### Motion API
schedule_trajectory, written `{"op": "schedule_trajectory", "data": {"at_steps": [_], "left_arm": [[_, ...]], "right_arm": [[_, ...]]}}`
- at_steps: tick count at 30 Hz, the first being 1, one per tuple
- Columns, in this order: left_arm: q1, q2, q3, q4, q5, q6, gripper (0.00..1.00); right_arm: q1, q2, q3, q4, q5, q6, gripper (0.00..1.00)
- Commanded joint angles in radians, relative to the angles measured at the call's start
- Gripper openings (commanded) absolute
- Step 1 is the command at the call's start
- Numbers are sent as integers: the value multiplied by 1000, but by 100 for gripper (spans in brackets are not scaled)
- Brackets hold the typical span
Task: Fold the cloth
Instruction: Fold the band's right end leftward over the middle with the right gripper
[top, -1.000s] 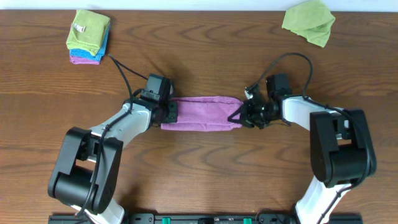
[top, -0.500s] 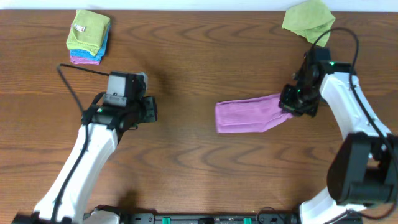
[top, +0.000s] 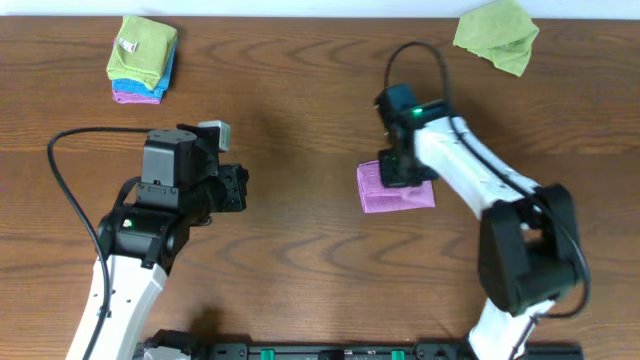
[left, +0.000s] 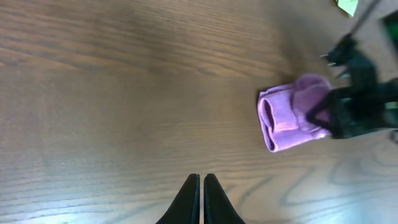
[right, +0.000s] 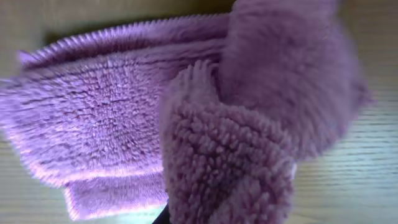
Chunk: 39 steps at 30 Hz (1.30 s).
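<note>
The purple cloth lies folded into a small, thick square right of the table's middle. My right gripper is down on its far right part and shut on the cloth. In the right wrist view the fluffy purple cloth fills the frame, and a fold of it bunches over my fingers and hides them. My left gripper is shut and empty, well to the left of the cloth. In the left wrist view its closed fingertips hover over bare wood, with the cloth farther off.
A stack of folded green, blue and purple cloths sits at the far left corner. A crumpled green cloth lies at the far right. The table is dark brown wood.
My right gripper has carried the cloth's right end over to the left, folding the long strip into a short square. My left arm let go earlier and has drawn back to the left.
</note>
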Motion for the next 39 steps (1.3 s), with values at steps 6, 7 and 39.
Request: {"op": "schedule_trajectory", "data": {"at_steps": [6,7,39], "left_arm": [[2,-7,18,-3,34,-8,6],[2,-7,18,-3,34,-8,6],[2,-5,18,19,29,-4,96]], "right_arm": [[61,43,-5,21,68,31,2],[64,43,-5,22,60,43,6],[36,-129,137,32,-418,-77,58]]}}
